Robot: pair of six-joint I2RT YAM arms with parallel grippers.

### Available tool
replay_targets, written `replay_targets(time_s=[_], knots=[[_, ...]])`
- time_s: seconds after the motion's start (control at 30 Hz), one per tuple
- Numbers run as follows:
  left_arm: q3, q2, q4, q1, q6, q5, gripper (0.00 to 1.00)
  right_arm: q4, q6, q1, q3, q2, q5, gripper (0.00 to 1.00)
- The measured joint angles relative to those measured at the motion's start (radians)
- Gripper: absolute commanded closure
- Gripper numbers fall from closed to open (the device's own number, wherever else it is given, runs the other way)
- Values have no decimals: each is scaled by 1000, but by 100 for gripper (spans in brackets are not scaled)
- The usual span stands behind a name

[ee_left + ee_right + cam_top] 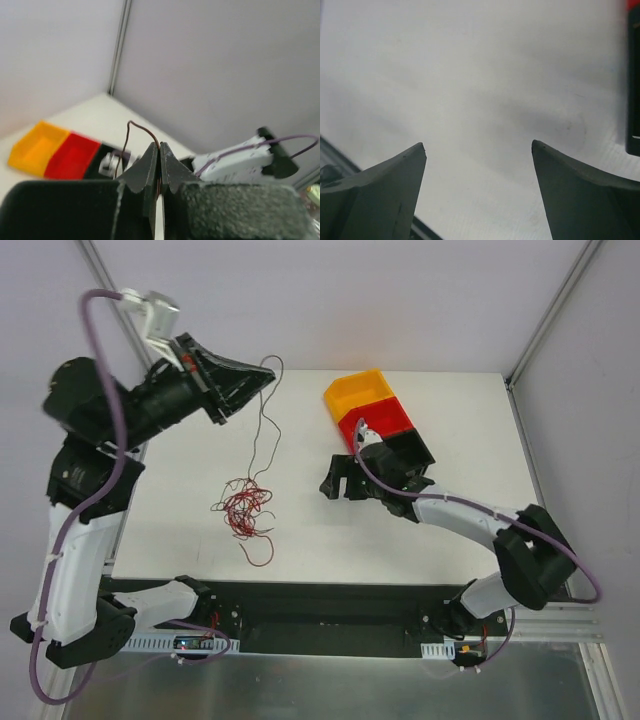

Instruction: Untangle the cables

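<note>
The left claw (267, 376) was raised above the far left part of the white table (460, 440), its jaws pressed tight together. Pinched between them was one strand of the cables (246, 510): a thin dark red-brown wire (271, 420). In the left wrist view this wire (140, 128) arched up out of the closed tips of the left claw (159, 146) and dropped away on the far side.

From above, the same wire ran from the claw tips down towards the near side of the table and joined the rest of the bunch. That bunch was a loose knot of red and dark curly wires on the left half of the table, nearer its front edge. One red loop trailed out below it. Whether the knot was wholly resting on the surface or partly lifted could not be told.

The right claw (330, 484) was low over the middle of the table, just beside the row of bins: orange bin (365, 392), red bin (377, 420) and black bin (412, 448). In its own wrist view the right claw (478, 145) had its jaws spread wide with only bare tabletop between them, and the black bin's edge (633, 90) showed at the right. The knot of wires lay well apart from it, to its left.
</note>
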Motion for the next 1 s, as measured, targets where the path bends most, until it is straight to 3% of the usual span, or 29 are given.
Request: replay_targets(time_s=[0.1,0.27,0.37,0.47,0.87,1.0], knots=[[-150,4,-5,0,-8,-6,100,35,-16,2,-1,-98,-88,7],[-364,7,-30,0,-39,-46,100,246,-35,36,-69,-210,-254,8],[-431,2,-26,0,-64,-65,100,282,-63,92,-96,-239,-262,18],[-456,-6,-13,0,-82,-65,100,284,-81,126,-102,-266,-243,24],[-476,-8,88,0,-164,1,100,284,-249,165,-24,-269,-86,32],[-476,5,130,0,-192,44,100,319,-268,166,44,-180,-84,47]])
